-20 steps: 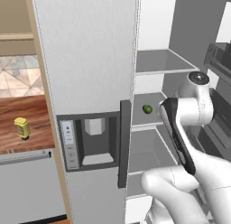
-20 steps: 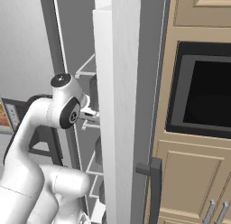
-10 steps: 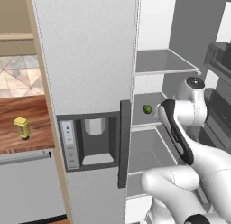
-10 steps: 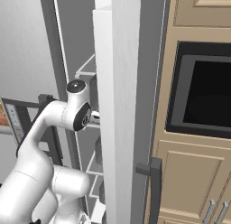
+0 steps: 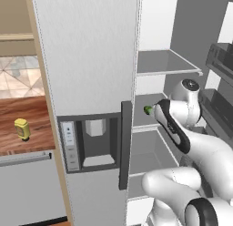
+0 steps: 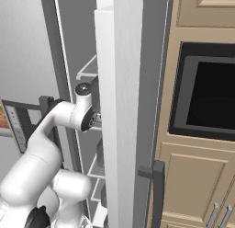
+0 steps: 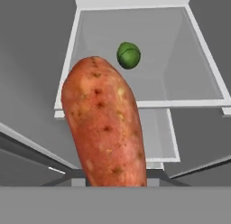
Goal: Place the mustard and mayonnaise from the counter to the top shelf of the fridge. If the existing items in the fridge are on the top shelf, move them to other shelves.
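The white arm (image 5: 182, 129) bends at the elbow and reaches into the open fridge (image 5: 91, 61), its gripper closed on an orange-red vegetable (image 7: 106, 123)

Tan wood cabinets (image 6: 202, 176) surround a black built-in oven (image 6: 206, 103), with a tiled backsplash (image 5: 18, 79) left.

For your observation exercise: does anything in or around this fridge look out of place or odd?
Mildly. An orange-red, speckled vegetable hangs in mid-air before the fridge shelves, on no shelf, its lower end at the fingers. The mustard stands alone on the counter. The round green vegetable sits normally on its shelf.
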You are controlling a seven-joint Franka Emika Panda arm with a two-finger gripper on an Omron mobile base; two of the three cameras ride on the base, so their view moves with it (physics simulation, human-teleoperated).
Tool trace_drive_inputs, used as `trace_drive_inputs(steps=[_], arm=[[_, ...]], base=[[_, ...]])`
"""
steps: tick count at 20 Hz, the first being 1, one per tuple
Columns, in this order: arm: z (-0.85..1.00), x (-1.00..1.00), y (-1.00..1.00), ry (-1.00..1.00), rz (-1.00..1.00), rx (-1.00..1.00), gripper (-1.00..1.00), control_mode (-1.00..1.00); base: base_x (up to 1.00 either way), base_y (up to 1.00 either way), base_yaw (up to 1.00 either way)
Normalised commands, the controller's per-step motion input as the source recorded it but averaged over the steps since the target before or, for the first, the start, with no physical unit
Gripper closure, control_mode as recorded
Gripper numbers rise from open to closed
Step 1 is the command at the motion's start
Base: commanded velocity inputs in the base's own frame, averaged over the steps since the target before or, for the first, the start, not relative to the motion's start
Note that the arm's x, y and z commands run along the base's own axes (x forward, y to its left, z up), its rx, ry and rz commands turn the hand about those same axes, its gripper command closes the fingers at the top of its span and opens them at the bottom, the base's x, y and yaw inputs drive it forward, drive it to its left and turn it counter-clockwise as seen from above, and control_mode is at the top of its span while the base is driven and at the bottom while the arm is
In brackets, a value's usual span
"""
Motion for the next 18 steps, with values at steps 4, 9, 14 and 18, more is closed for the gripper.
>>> trace_drive_inputs(steps=[4,9,14,18], arm=[[-0.01,0.27,0.00,0.00,0.19,0.03,1.00,-1.00],[-0.27,0.32,0.07,0.00,0.11,0.00,1.00,-1.00],[-0.39,0.42,0.13,0.00,0.02,0.00,1.00,-1.00],[-0.33,0.61,0.09,-0.01,0.00,0.00,1.00,-1.00]], base=[[0.00,0.00,0.00],[0.00,0.00,0.00],[0.00,0.00,0.00],[0.00,0.00,0.00]])
